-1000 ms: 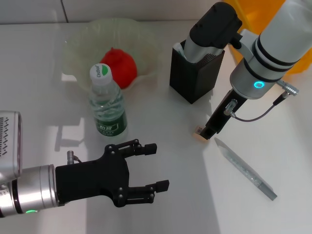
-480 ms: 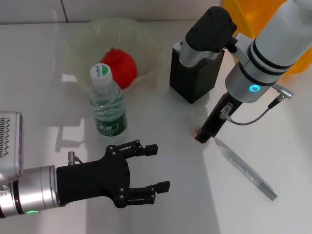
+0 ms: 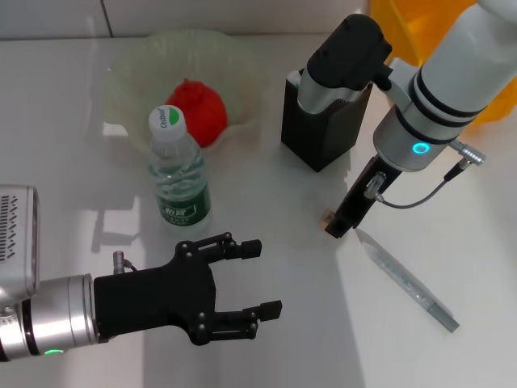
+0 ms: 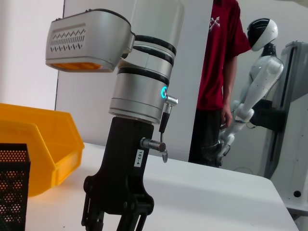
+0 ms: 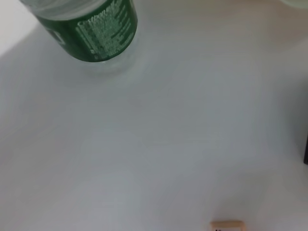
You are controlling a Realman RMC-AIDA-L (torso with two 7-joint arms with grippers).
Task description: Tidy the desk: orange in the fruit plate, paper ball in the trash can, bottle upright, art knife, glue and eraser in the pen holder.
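Observation:
The tan eraser (image 3: 326,217) lies on the white desk, mostly hidden under my right gripper (image 3: 342,223), which is right down over it; it also shows in the right wrist view (image 5: 226,225). The silver art knife (image 3: 405,280) lies just right of the gripper. The bottle (image 3: 179,174) stands upright, and its green label shows in the right wrist view (image 5: 94,29). The orange (image 3: 198,111) sits in the pale-green fruit plate (image 3: 121,77). The black pen holder (image 3: 319,133) stands partly behind my right wrist. My left gripper (image 3: 261,277) is open and empty at the front left. The paper ball and glue are out of view.
The yellow trash can (image 3: 420,24) stands at the back right, behind my right arm; it also shows in the left wrist view (image 4: 45,144). That view shows my right gripper (image 4: 118,214) from the side, with a person in red and a white robot beyond the desk.
My right gripper has moved slightly left and down over the eraser, which now shows only as a sliver. The left arm has not moved.

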